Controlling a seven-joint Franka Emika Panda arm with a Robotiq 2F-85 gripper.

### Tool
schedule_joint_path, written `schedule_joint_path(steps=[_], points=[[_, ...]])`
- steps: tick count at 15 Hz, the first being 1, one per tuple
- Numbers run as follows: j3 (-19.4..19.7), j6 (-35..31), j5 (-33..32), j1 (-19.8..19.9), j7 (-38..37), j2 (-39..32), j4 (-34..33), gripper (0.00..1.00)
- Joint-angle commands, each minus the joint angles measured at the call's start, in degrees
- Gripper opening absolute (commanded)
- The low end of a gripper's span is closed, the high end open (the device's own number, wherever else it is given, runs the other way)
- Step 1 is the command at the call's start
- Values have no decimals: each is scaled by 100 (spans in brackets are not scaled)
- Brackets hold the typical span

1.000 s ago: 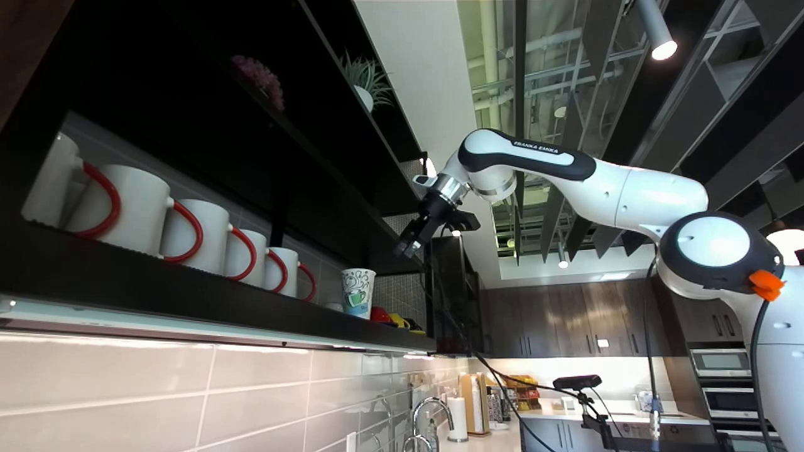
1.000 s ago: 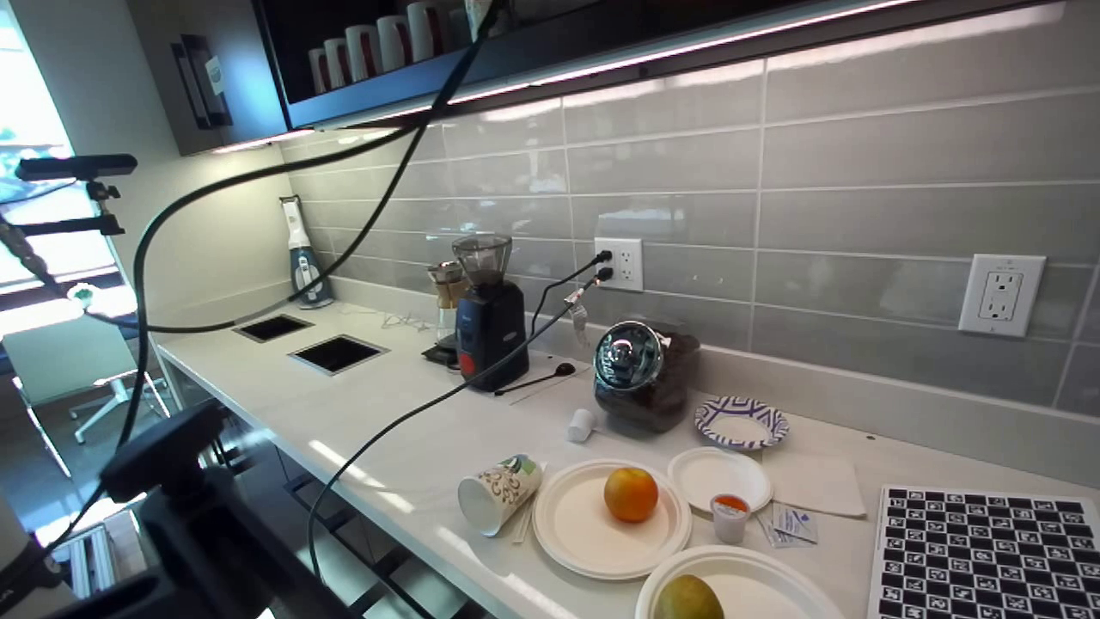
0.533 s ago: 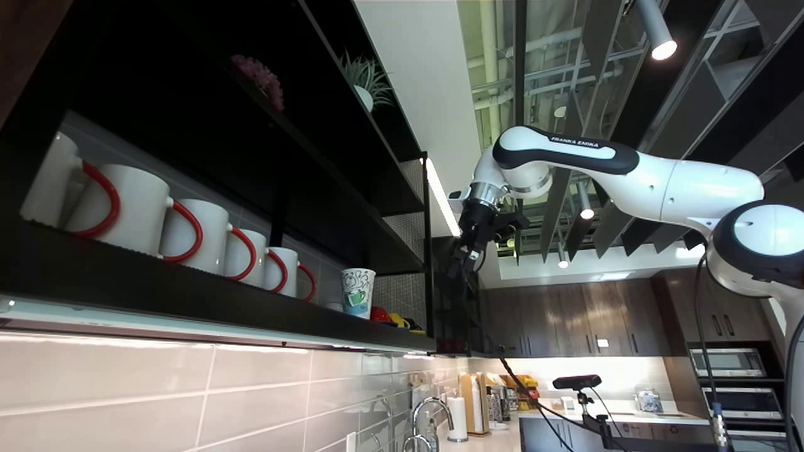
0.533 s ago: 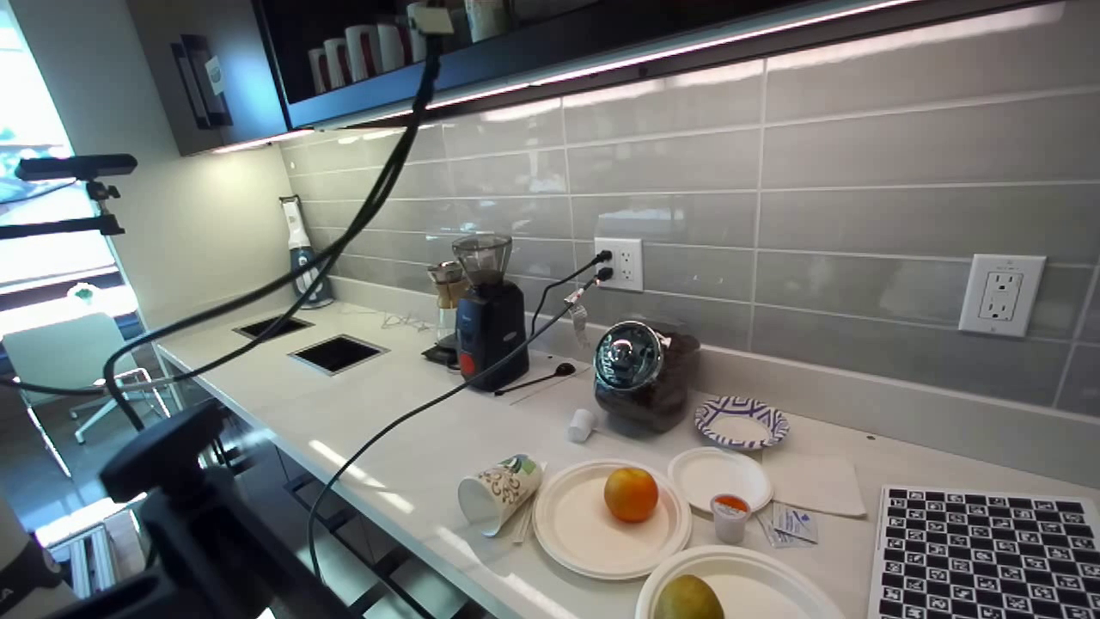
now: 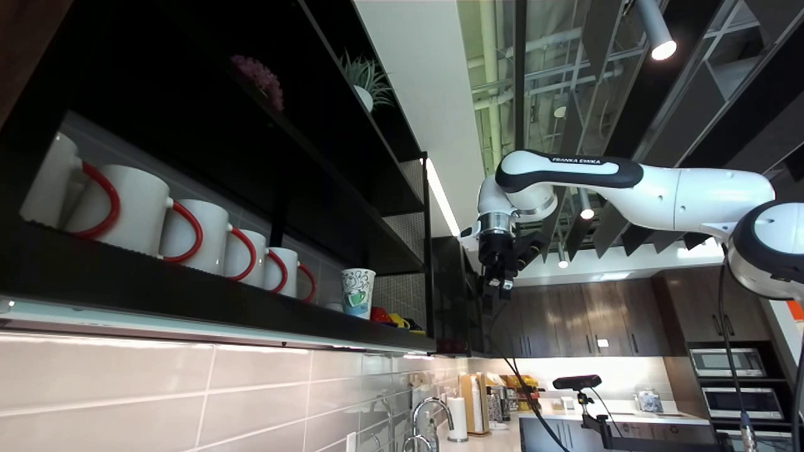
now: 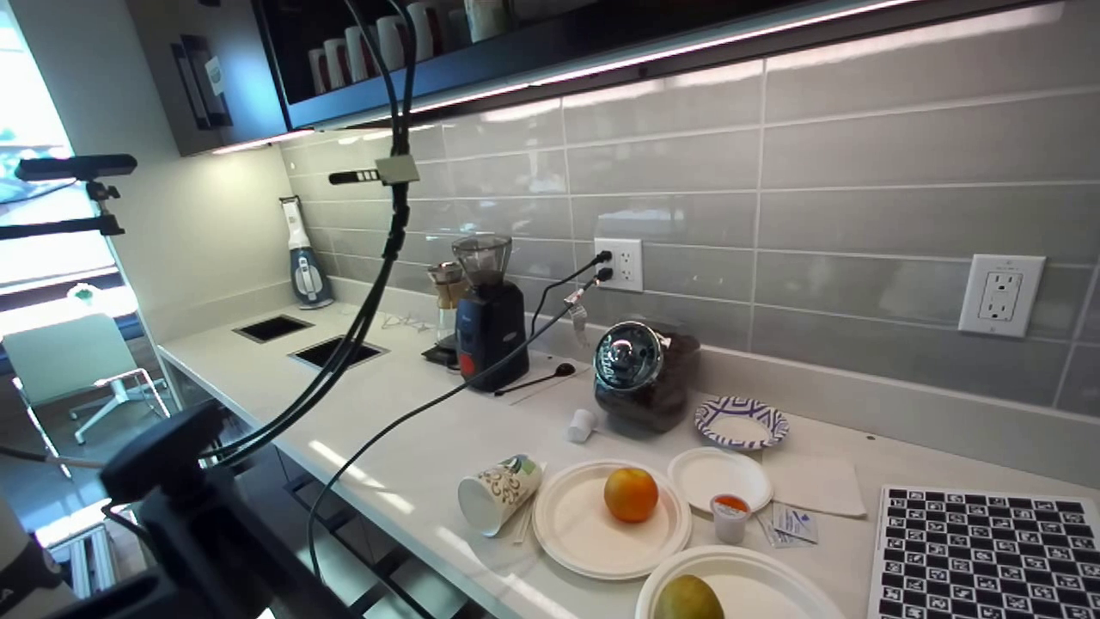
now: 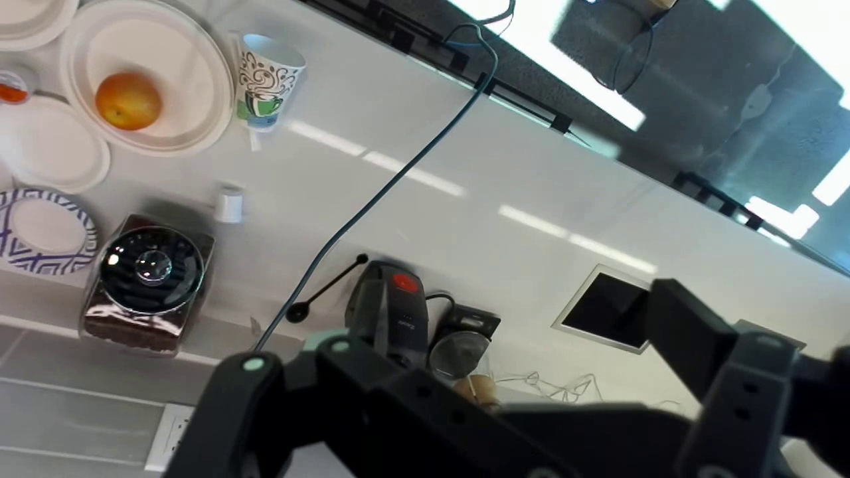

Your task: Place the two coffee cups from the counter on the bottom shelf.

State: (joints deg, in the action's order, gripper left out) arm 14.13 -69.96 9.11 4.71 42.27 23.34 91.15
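The gripper (image 7: 521,302) is released: its jaws stand wide apart. It points downward from the end of the robot arm (image 5: 568,172), above the counter (image 6: 498,430) and well apart from both cups. In the wrist view, the coffee grinder (image 7: 405,315) appears beside one finger and a black square inset (image 7: 605,309) beside the opposite finger.

The first coffee cup (image 6: 498,494) lies on its side near the front edge of the counter, with its mouth facing that edge. Just beside it, on the counter, is a large white plate (image 6: 576,533) bearing an orange fruit (image 6: 632,494). Thin pale sticks (image 6: 522,520) lie between cup and plate.

The second coffee cup (image 5: 358,293) stands upright on the bottom shelf (image 5: 207,301), beyond a row of white mugs with red handles (image 5: 198,235). Red and yellow items (image 5: 380,314) rest near it. This cup shows in both exterior views.

Near the wall edge of the counter are a dark-filled jar (image 6: 657,387) and a patterned bowl (image 6: 741,423). A hand vacuum (image 6: 311,279) stands at the far corner, by the wall edge. A black cable (image 6: 412,421) crosses the counter and drops over the front edge.
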Motion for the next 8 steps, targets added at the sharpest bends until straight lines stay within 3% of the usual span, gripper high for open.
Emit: schedule_joint_path(steps=[1, 5, 8], points=[[52, 14, -19, -84, -22, -7, -43, 100], [51, 14, -19, -92, -22, 2, -68, 100], [114, -184, -165, 130, -610, -46, 638, 100]])
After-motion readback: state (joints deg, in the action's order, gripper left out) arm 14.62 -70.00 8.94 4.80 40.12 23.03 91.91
